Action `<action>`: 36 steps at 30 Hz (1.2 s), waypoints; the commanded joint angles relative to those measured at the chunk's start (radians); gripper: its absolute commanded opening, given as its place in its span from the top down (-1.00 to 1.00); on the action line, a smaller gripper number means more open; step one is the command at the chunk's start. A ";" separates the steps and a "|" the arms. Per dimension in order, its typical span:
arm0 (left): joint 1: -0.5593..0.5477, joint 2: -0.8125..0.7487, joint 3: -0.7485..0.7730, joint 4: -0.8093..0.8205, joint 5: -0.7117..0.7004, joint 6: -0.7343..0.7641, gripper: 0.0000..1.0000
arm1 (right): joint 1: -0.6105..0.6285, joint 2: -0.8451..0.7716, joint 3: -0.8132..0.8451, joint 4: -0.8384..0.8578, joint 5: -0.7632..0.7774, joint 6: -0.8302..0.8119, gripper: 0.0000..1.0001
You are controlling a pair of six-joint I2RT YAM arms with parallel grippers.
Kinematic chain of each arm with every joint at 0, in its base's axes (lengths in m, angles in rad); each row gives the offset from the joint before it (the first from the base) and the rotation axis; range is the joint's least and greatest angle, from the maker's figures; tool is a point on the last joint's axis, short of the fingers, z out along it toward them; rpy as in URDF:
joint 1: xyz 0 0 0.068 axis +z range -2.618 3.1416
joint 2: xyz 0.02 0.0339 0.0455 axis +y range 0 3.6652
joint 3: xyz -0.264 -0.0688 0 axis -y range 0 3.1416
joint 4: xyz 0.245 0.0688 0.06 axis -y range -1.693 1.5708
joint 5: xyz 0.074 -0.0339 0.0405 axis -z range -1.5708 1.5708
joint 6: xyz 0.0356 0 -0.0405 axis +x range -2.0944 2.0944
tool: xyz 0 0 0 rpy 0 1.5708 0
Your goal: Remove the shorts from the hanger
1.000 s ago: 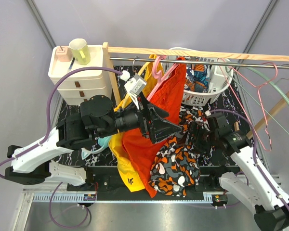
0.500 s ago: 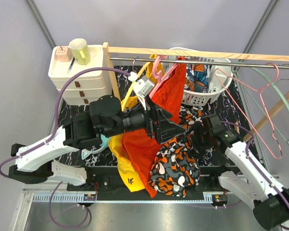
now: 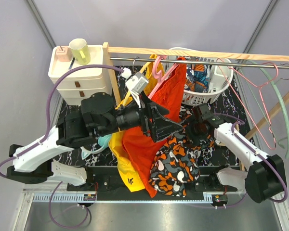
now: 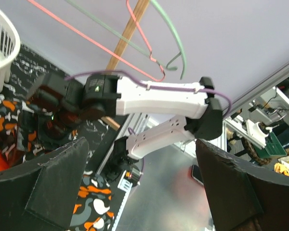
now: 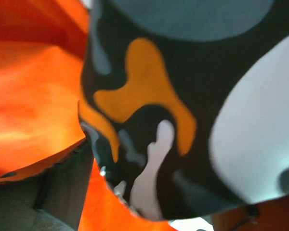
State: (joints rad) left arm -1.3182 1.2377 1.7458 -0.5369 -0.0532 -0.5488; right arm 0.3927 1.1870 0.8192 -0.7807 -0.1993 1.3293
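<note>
- Shorts [image 3: 176,163] (grey/orange pattern) hang front-centre, long axis vertical, just below-left of right gripper [image 3: 196,129]; R arm nearer.
- R jaws buried in fabric, still wide open.
- left gripper [image 4: 144,159] wide open, empty.

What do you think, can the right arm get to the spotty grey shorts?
Probably yes: the right gripper sits close against the spotty grey shorts, whose cloth fills its wrist view, with nothing visibly between.
</note>
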 commanded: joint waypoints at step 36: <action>-0.004 -0.095 0.141 -0.147 -0.065 0.158 -0.96 | 0.000 -0.145 -0.017 0.923 0.260 -0.070 1.00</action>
State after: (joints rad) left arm -1.3182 1.1824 1.8458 -0.6888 -0.0849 -0.4252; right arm 0.3927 1.0275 0.7670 -0.0643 -0.0818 1.3235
